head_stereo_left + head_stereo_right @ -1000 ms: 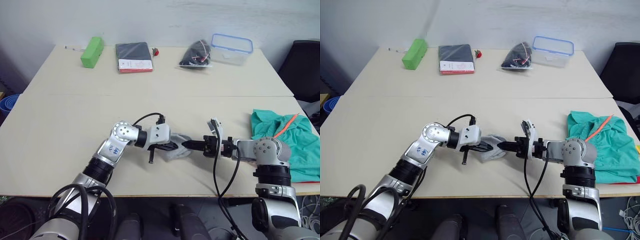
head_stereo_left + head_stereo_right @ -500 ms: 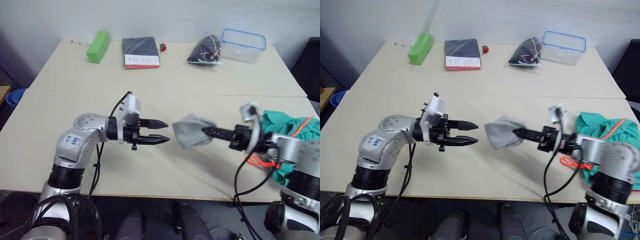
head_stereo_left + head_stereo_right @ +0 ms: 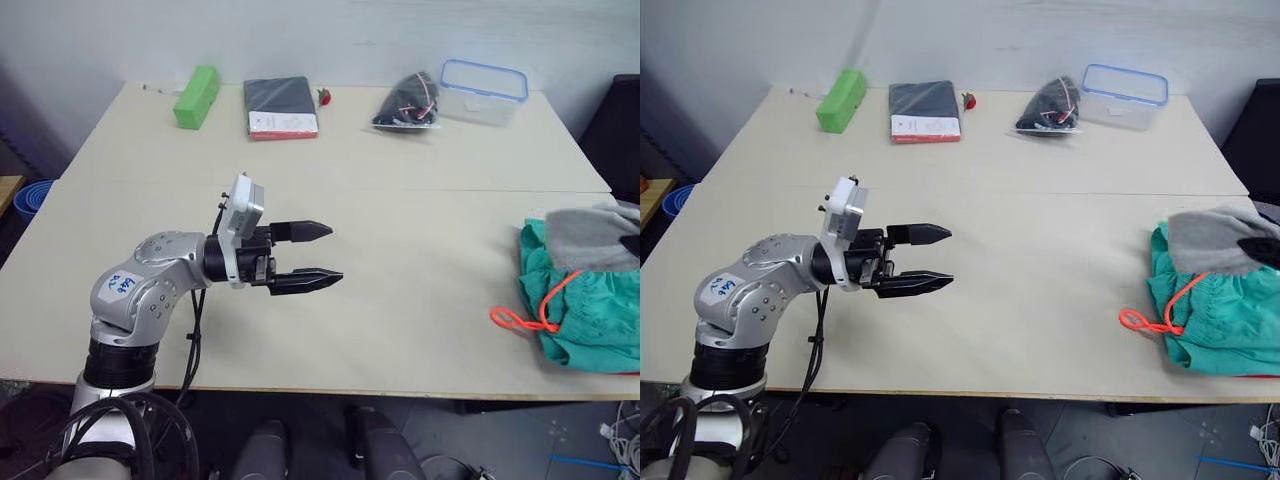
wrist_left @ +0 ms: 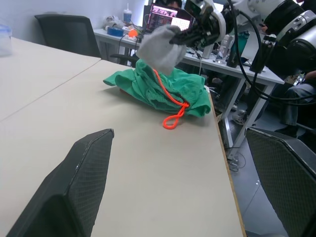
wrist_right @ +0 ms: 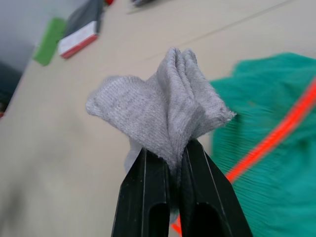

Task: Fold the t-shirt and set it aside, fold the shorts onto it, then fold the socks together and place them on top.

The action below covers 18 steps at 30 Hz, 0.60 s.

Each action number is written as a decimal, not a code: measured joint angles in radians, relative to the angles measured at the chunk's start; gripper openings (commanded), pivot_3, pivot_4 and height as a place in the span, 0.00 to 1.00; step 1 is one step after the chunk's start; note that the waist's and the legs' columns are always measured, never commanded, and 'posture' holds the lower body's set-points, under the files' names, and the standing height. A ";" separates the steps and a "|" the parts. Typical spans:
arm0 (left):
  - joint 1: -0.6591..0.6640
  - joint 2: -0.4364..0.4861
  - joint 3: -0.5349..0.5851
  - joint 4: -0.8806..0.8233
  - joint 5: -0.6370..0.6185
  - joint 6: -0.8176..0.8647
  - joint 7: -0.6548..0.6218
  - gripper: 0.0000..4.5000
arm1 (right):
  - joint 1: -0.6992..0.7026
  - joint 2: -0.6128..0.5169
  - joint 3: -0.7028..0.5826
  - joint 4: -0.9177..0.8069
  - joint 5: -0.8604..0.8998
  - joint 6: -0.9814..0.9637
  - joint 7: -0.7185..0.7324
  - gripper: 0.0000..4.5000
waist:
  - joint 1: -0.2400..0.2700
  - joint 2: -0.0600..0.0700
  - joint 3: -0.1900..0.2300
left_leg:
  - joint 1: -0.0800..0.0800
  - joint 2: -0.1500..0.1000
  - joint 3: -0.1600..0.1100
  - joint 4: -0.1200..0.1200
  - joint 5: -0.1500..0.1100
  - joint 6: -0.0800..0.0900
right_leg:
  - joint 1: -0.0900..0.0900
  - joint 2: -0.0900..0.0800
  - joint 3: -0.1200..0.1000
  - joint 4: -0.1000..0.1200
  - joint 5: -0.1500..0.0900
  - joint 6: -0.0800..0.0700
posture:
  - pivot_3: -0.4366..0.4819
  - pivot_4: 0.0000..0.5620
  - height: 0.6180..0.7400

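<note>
— Grey knit, bunched: the socks (image 5: 163, 118), pinched hard between the two black fingers of the right gripper (image 5: 170, 163). Held off the table, just above the shorts (image 3: 1220, 310).

— And the shorts?

— Teal, crumpled rather than flat, at the table's near right corner, orange drawstring (image 3: 1150, 310) looping off the inner edge toward the table's middle. Sliver of red peeking from under the far side in the left wrist view, likely the t-shirt; too little showing to say more.

— Left gripper?

— Left gripper (image 3: 318, 254) well away from the shorts, out over bare table (image 3: 420, 250), fingers spread apart and holding nothing, pointed toward the pile.

— So, the relation that counts?

— Socks already over the inner part of the shorts, hanging down from the pinch as one wad, no clear long axis. Right arm plainly the nearer one. Probably a short drop straight down, then letting go. Risk: landing on the sloped, rumpled edge and sliding off toward the drawstring.
</note>
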 measured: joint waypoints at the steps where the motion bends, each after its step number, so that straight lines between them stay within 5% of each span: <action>1: 0.000 0.000 -0.003 -0.005 0.000 -0.004 0.004 0.99 | -0.010 0.004 0.058 0.040 -0.050 -0.056 -0.001 0.00 | -0.005 0.000 0.000 | 0.001 0.000 0.002 0.000 0.000 0.000 | 0.000 0.000 0.001 0.000 0.000 0.000 | 0.48 0.27 1.00; 7: -0.017 0.000 -0.034 -0.008 0.008 -0.032 0.010 0.99 | -0.098 0.139 0.261 0.176 -0.269 -0.355 -0.076 0.00 | -0.017 0.001 0.000 | 0.012 0.001 0.007 -0.004 0.000 0.000 | 0.001 0.007 0.020 0.006 0.001 0.002 | 0.48 0.27 1.00; 10: -0.040 0.002 -0.038 0.024 0.009 -0.033 0.009 1.00 | -0.064 0.158 0.260 0.187 -0.321 -0.489 -0.104 0.21 | -0.016 0.001 0.000 | 0.012 0.001 0.008 -0.004 0.000 0.000 | 0.001 0.007 0.023 0.006 0.001 0.003 | 0.48 0.27 1.00; 14: -0.049 0.037 -0.031 0.060 0.010 -0.036 -0.004 1.00 | 0.220 0.171 0.170 0.034 -0.389 -0.802 -0.083 0.52 | -0.002 0.000 0.000 | 0.012 0.000 0.009 -0.003 -0.002 0.002 | 0.004 0.006 0.021 0.002 0.000 0.007 | 0.48 0.27 1.00; 18: -0.047 0.054 -0.022 0.083 0.009 -0.036 -0.018 1.00 | 0.424 0.219 0.020 -0.111 -0.360 -0.844 -0.038 0.83 | -0.009 0.000 0.001 | 0.013 0.000 0.009 -0.002 -0.006 0.006 | 0.007 0.005 0.025 -0.001 0.001 0.009 | 0.48 0.27 1.00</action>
